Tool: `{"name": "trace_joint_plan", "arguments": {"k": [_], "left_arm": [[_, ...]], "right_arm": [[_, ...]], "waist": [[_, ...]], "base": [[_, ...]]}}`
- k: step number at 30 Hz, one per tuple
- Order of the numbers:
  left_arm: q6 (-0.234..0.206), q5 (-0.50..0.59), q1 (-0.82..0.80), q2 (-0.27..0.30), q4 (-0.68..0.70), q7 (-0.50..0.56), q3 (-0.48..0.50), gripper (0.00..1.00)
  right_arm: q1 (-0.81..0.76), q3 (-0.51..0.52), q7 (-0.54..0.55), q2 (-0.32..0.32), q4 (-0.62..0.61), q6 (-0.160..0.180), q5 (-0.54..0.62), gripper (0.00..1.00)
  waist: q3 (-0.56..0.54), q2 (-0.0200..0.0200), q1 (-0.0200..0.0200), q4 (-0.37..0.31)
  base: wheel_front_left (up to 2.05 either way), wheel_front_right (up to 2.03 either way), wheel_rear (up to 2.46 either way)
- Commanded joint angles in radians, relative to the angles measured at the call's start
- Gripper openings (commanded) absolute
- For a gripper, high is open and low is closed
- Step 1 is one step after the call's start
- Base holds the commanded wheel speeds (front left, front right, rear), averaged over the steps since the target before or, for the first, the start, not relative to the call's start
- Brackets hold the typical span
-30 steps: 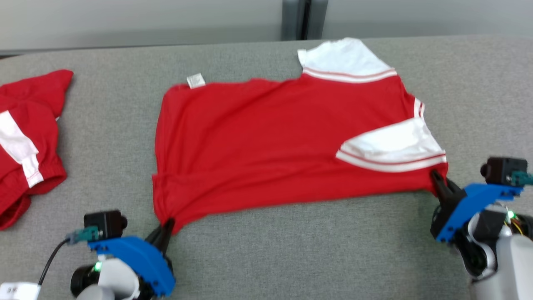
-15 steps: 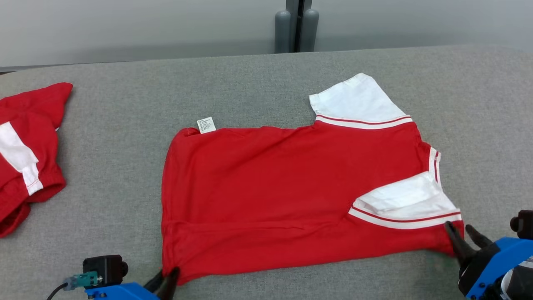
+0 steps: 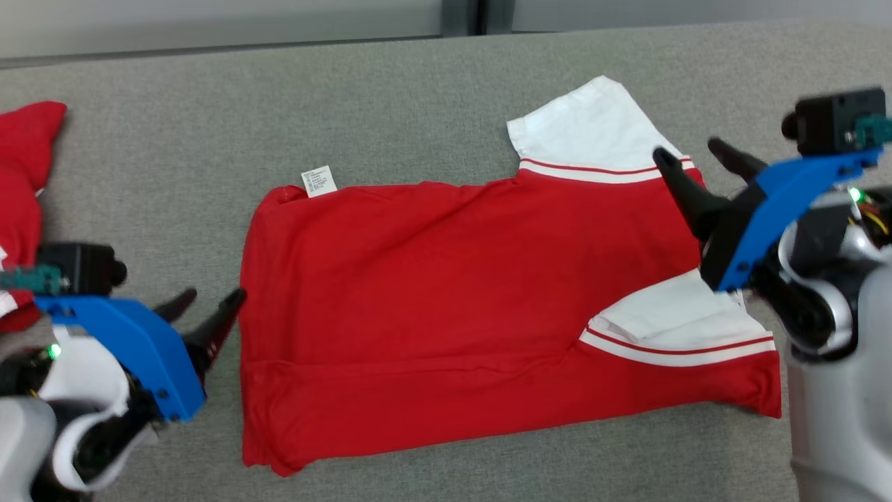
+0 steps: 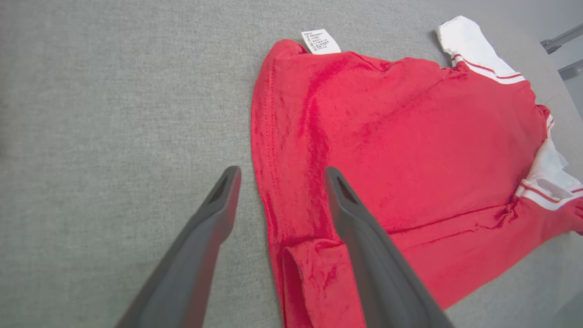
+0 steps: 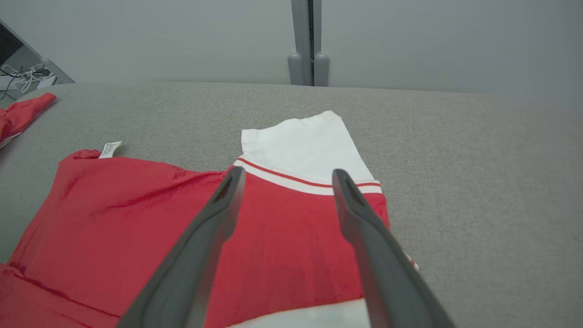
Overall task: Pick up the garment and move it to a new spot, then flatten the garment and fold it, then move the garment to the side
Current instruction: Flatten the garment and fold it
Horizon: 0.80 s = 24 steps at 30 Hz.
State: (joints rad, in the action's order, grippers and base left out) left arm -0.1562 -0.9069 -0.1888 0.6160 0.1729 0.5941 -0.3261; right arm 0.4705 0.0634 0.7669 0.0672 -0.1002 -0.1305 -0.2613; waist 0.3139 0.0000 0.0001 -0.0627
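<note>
Two pairs of fingers (image 4: pixel 360 237) spread, holding nothing. Garment (image 3: pixel 446 300) lies flat, middle of table (image 3: pixel 174 160). Left gripper (image 3: pixel 212 296) just beside its hem edge, right gripper (image 3: pixel 686 150) over far white sleeve (image 3: pixel 592 125). Opposite ends, probably lining up fold grasps.

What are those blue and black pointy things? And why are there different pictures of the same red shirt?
Those are a robot's two hands, called grippers. Each has two long dark fingers that pinch like tongs. One picture comes from a camera on the robot's head, looking down: the left gripper is at the lower left and the right gripper is at the right. The other two come from small cameras on its wrists, looking along the fingers. On the gray table lies a red shirt with white sleeves, one folded over it. Another red garment sits at the left edge. Both grippers are open and hold nothing.
</note>
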Motion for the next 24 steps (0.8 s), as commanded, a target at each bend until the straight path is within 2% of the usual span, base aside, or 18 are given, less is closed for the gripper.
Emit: {"name": "trace_joint_plan", "arguments": {"k": [1,8,11,20,24], "left_arm": [[0.014,-0.019,-0.07,0.013,-0.015,0.038,0.012,1.0],[0.083,-0.042,-0.347,0.076,-0.16,0.222,-0.007,1.0],[0.108,-0.042,-0.427,0.078,-0.221,0.279,-0.034,1.0],[0.16,-0.024,-0.569,0.053,-0.308,0.323,-0.074,1.0],[0.176,-0.01,-0.601,0.064,-0.315,0.375,-0.109,1.0]], "right_arm": [[0.074,-0.021,0.017,0.016,0.043,-0.001,-0.011,1.0],[0.383,-0.146,-0.007,0.03,0.301,-0.001,-0.025,1.0],[0.475,-0.188,-0.042,0.021,0.395,-0.001,-0.034,1.0],[0.629,-0.25,-0.146,0.007,0.592,-0.001,-0.065,1.0],[0.664,-0.255,-0.182,0.007,0.649,-0.001,-0.076,1.0]], "waist": [[0.02,0.0,-0.0001,0.001],[0.099,0.0,-0.0001,-0.034],[0.126,0.0,-0.0001,-0.054],[0.191,0.0,-0.0001,-0.101],[0.217,0.0,-0.0001,-0.111]], "base": [[0.0,0.0,0.0],[0.0,0.0,0.0],[0.0,0.0,0.0],[0.0,0.0,0.0],[0.0,0.0,0.0]]}}
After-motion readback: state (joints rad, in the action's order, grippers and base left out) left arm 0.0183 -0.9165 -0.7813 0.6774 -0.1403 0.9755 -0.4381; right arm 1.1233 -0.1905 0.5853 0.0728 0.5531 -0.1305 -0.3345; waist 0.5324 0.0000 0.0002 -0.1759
